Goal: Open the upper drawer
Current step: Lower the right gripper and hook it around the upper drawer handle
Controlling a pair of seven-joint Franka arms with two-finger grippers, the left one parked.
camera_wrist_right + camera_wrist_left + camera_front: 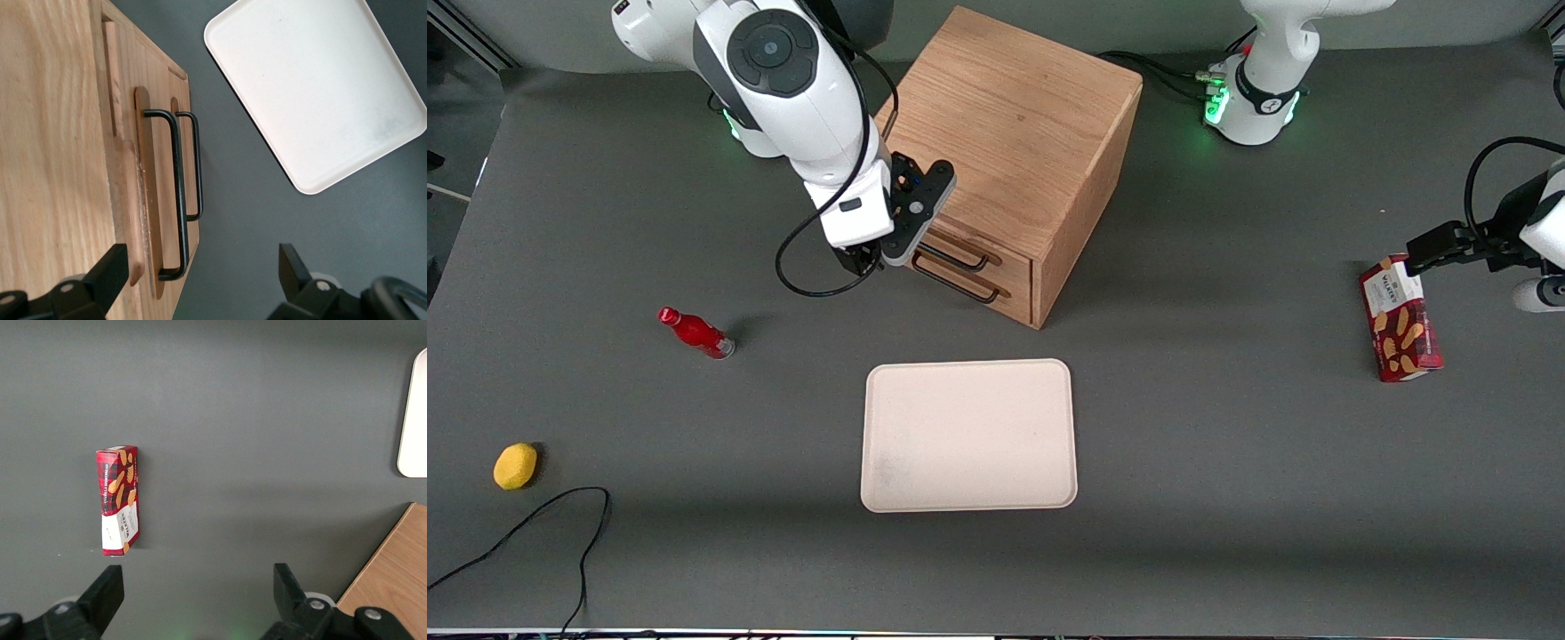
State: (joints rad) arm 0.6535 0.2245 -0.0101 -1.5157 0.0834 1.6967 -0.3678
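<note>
The oak cabinet (1014,107) stands at the back of the table with its two drawers facing the front camera at an angle. The upper drawer (1003,258) sits flush in the cabinet, with its thin black wire handle (959,255) above the bottom drawer's matching handle (960,286). My right gripper (863,260) hangs open and empty just in front of the drawer fronts, at the end toward the working arm. In the right wrist view the upper handle (179,193) runs toward the gap of the gripper (200,263), its end lying between the spread fingers (110,263) without touching them.
A cream tray (969,436) lies nearer the front camera than the cabinet and also shows in the right wrist view (320,87). A red bottle (696,332), a yellow lemon (515,466) and a black cable (560,524) lie toward the working arm's end. A red biscuit box (1400,318) lies toward the parked arm's end.
</note>
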